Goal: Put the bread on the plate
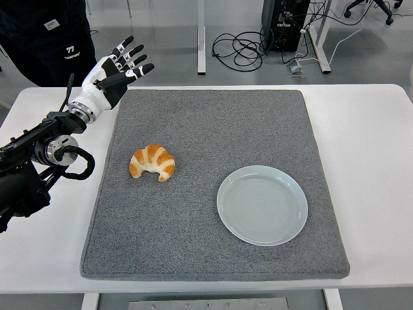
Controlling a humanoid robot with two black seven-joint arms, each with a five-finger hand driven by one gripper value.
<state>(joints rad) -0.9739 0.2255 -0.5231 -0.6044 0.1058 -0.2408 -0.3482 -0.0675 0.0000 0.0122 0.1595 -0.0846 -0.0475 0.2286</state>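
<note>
A golden croissant (152, 162) lies on the grey mat (213, 116), left of centre. To its right, a pale blue-white plate (262, 205) rests on the mat with nothing on it. My left hand (119, 66) is raised above the mat's far left corner, well behind the croissant, fingers spread and holding nothing. Its black arm comes in from the left edge. The right arm does not show.
The grey mat covers most of the white table (368, 129). A person in dark clothing (48, 39) stands at the top left behind the table. Cables (242, 48) and a computer tower (284, 22) sit on the floor beyond the far edge.
</note>
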